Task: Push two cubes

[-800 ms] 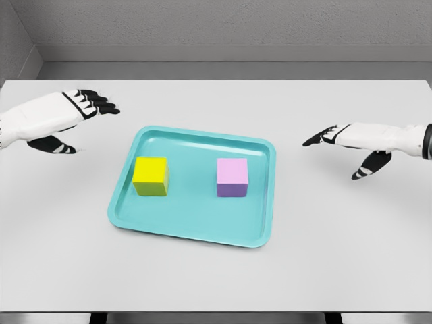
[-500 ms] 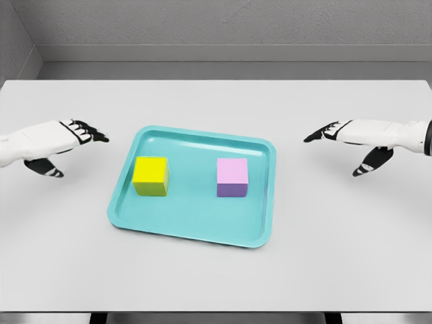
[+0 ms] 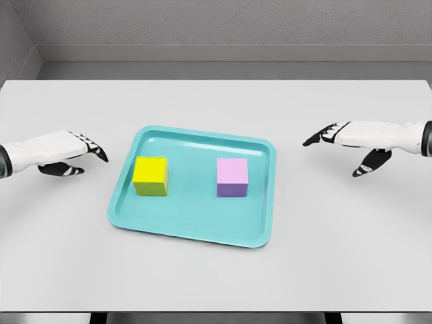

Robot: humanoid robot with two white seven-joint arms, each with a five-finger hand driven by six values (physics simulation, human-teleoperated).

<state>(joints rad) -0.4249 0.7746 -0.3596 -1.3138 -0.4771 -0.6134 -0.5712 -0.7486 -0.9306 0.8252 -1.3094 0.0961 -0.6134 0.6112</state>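
Note:
A yellow cube (image 3: 150,175) sits on the left side of a teal tray (image 3: 196,226). A pink cube (image 3: 232,177) sits to its right on the same tray, a gap between them. My left hand (image 3: 86,150) hovers low just left of the tray, fingers extended and holding nothing, level with the yellow cube. My right hand (image 3: 331,140) is out to the right of the tray, apart from it, fingers stretched toward the tray and thumb hanging down, holding nothing.
The tray lies in the middle of a white table (image 3: 216,270). A grey wall (image 3: 216,27) runs behind the table's far edge.
My left hand has come down and toward me, from beyond the tray's far-left corner to beside its left rim. The right hand has barely moved. Both cubes stay put.

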